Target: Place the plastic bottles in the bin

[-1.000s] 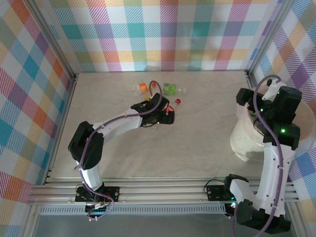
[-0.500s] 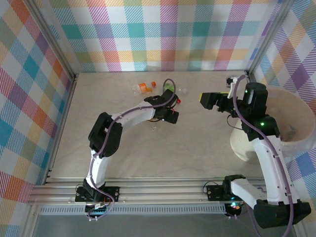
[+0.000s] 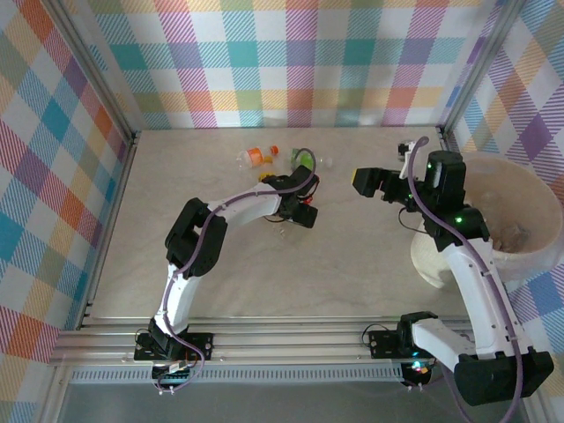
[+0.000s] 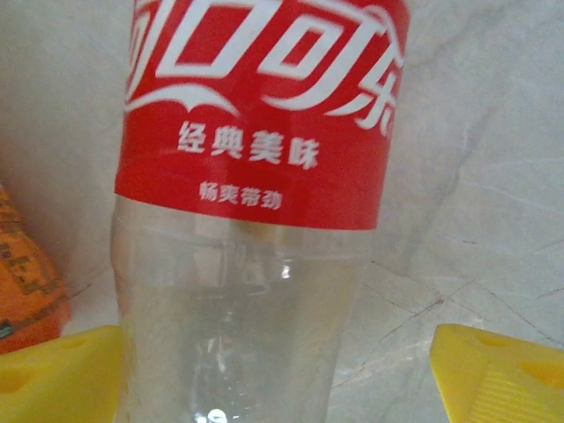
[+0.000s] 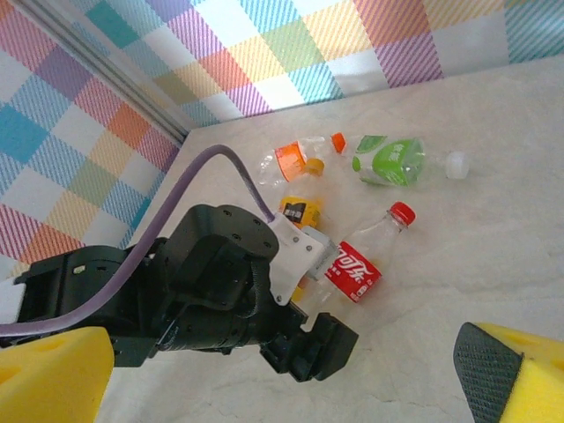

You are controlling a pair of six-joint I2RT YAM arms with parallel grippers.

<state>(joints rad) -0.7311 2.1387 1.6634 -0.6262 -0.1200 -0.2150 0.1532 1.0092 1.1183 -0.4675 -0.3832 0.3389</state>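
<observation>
Left claw (image 4: 278, 379) straddles bottle (image 4: 238, 308) | clear body, red label (image 4: 260, 106), red cap (image 5: 402, 212)

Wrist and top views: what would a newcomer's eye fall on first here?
First, the red-label bottle, huge in the left wrist view, lying on the table with the open left gripper around it. Next, the bright checked walls around the table. Then the big cream bin at the right edge of the top view.
</observation>
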